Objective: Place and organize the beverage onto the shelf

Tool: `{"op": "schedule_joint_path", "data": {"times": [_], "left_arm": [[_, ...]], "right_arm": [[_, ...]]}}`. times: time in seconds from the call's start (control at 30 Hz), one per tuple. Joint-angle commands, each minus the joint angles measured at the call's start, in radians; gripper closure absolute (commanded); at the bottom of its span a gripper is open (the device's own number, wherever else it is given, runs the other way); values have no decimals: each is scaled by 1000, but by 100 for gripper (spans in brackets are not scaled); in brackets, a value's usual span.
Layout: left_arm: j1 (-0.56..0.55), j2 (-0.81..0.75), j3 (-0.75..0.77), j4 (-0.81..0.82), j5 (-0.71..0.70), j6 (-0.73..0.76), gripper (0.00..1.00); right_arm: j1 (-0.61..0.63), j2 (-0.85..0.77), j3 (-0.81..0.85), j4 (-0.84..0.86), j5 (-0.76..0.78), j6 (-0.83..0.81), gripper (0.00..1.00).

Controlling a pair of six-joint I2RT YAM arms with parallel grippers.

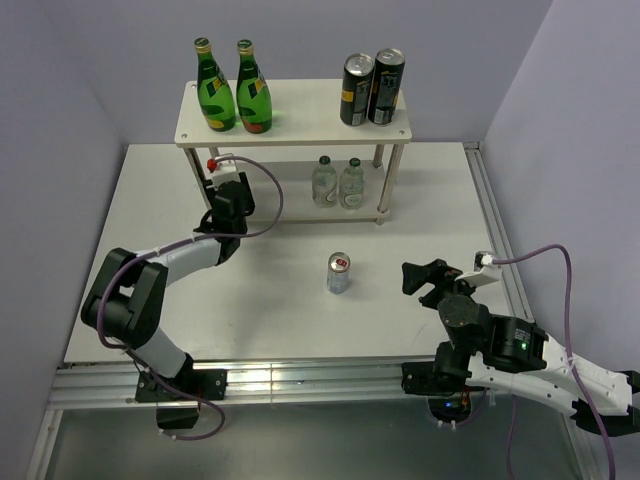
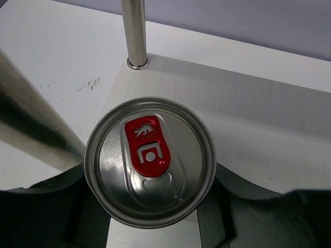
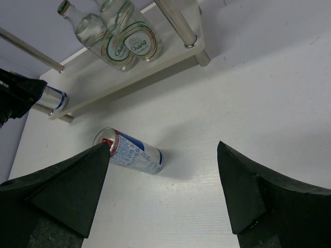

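Observed left pincer (image 1: 216,175) clenched on a short silver can (image 2: 150,160), dark fingers (image 2: 46,206) pressed to both sides of it. Located that can at the left end of the lower board (image 2: 248,113) of the shelf (image 1: 300,110), just beside a metal leg (image 2: 134,31). Could not tell whether resting on the board or held just above it.

Counted two clear bottles (image 1: 323,181) (image 1: 351,183) side by side on the same board, toward its right end. Counted two green glass bottles (image 1: 214,88) (image 1: 253,90) at the left of the top board and two tall dark cans (image 1: 356,90) (image 1: 386,87) at its right.

Found second short can (image 1: 339,273) upright on the bench (image 1: 250,300), in front of the shelf, apart from both pincers.

Noted right pincer (image 1: 433,275) released, jaws spread wide with nothing between them, hovering over the bench to the right of that can.
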Motion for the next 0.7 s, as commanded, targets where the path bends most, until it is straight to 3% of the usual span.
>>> {"op": "schedule_joint_path", "data": {"times": [0.0, 0.17, 0.23, 0.33, 0.4, 0.57, 0.67], "left_arm": [[8, 11, 83, 140, 26, 26, 100], [25, 50, 109, 140, 42, 29, 99], [25, 57, 121, 134, 37, 32, 92], [27, 58, 124, 128, 39, 36, 65], [27, 57, 124, 127, 39, 39, 40], [27, 50, 126, 111, 48, 42, 12], [25, 37, 126, 96, 48, 38, 9]], "right_arm": [[5, -1, -7, 30, 13, -8, 9], [5, 5, -6, 33, 15, -10, 9], [5, 7, -6, 33, 13, -10, 9], [6, 6, -7, 33, 13, -10, 9], [5, 4, -7, 33, 13, -10, 9], [5, -2, -7, 32, 12, -10, 9], [5, -5, -7, 30, 12, -8, 9]]}}
